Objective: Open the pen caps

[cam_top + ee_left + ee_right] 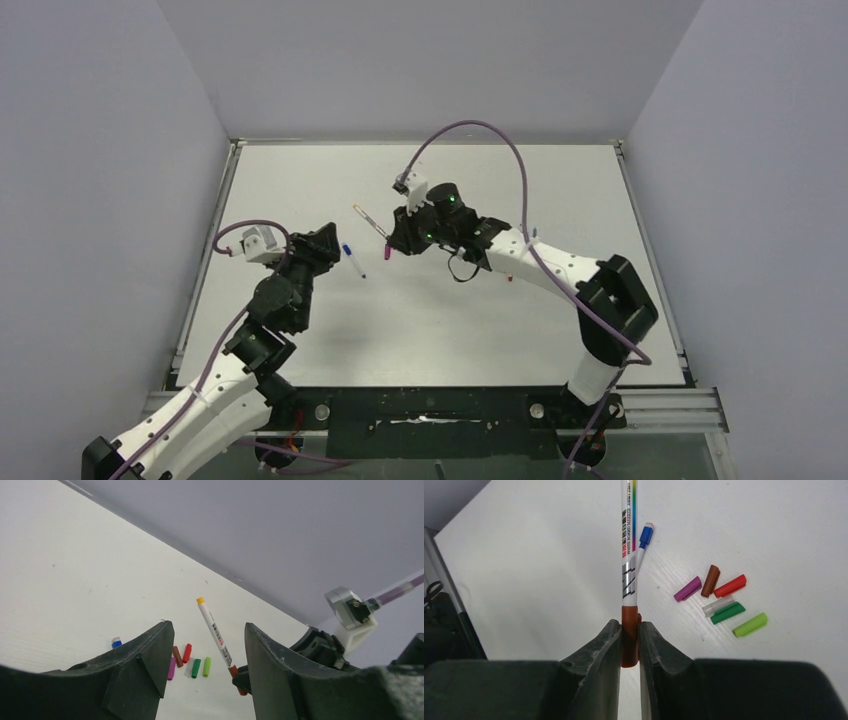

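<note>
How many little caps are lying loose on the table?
6, clustered on the table: purple cap, brown cap, red cap in one row; clear cap, green cap, lime cap beside them. More may be hidden.

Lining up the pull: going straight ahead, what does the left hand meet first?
Probably the brown-capped whiteboard marker, held by the right hand, framed between the fingers of the open left hand; depth is unclear.
</note>
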Controlling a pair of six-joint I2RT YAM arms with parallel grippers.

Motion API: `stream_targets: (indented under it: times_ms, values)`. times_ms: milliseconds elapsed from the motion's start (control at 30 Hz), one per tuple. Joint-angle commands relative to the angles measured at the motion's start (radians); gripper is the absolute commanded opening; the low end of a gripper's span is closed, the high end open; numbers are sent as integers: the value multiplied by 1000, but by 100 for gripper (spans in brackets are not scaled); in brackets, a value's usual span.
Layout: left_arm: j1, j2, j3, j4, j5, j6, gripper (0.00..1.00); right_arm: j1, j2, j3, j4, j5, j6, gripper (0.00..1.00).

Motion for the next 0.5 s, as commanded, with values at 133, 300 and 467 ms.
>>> stream_targets:
  times_ms: [133,300,467]
  values:
    - [0,87,-58,325,295,16,55,-74,-303,-349,348,-143,209,0]
    - [8,144,-82,447,426,-4,56,-83,-415,-477,501,-232,266,0]
    - [20,191,-102,547,510,-48,57,-63,-438,-558,629,-267,312,0]
